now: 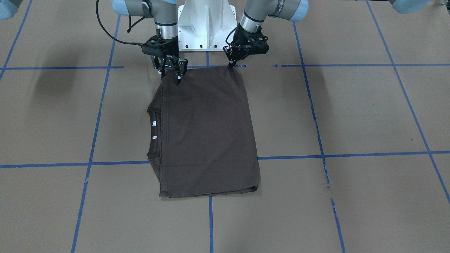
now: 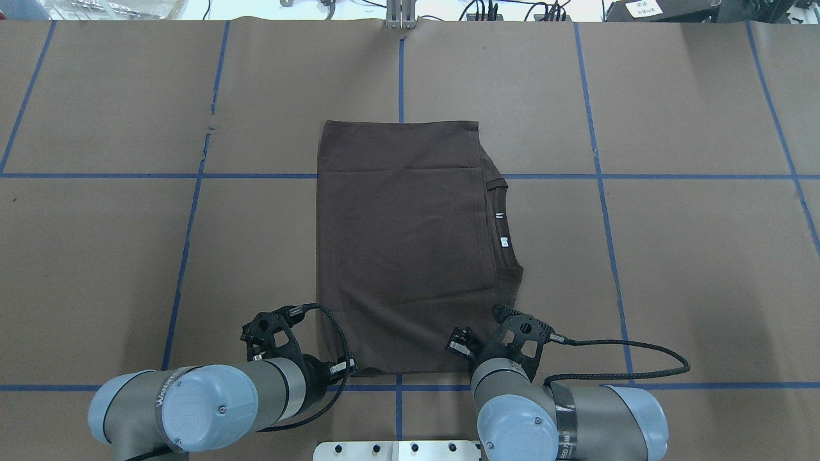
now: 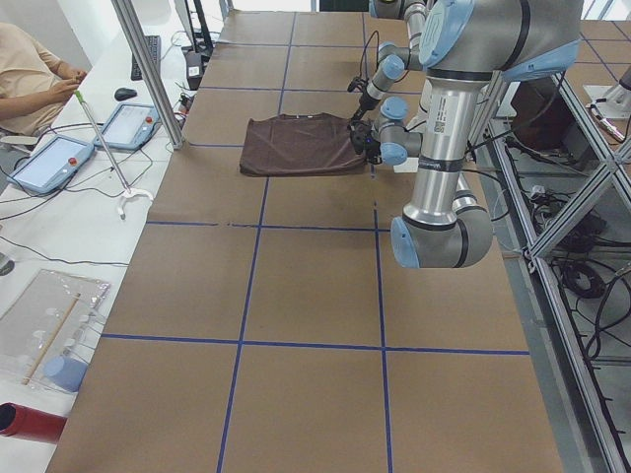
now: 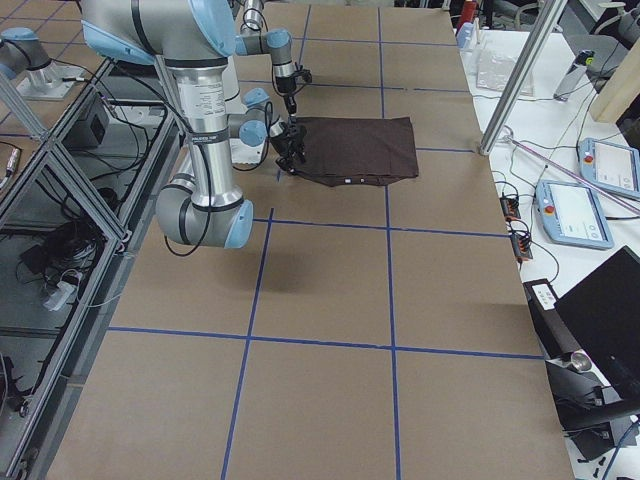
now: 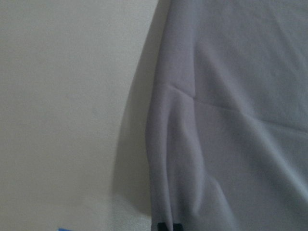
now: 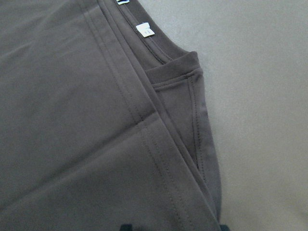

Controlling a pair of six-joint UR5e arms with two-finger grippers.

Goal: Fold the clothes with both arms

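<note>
T-shirt (image 1: 207,133): it's lying flat on the brown table (image 1: 351,112) as a folded rectangle, right in front of the white pedestal (image 1: 206,24), long side running away from the robot.
Collar (image 1: 152,135): peeking out along the fold's edge on the robot's right, with the white neck tags (image 1: 154,123) showing just inside it.
Left gripper (image 1: 232,64): it's bearing down on the near corner on the robot's left, fingers pressed together to a point. In the left wrist view the cloth is puckering toward the dark fingertips (image 5: 164,226), so it's pinching the T-shirt.
Right gripper (image 1: 172,76): it's hanging over the other near corner, on the collar side, jaws spread. The right wrist view is showing its two fingertips (image 6: 126,227) well apart with nothing clamped; whether they're touching the cloth, I can't tell.
Left arm (image 2: 192,403) and right arm (image 2: 576,416): both are reaching down on either side of the pedestal, black cables (image 2: 628,358) looping off the wrists.
Tape lines (image 1: 351,154): blue grid lines are crossing the table, one passing under the T-shirt's far part.
</note>
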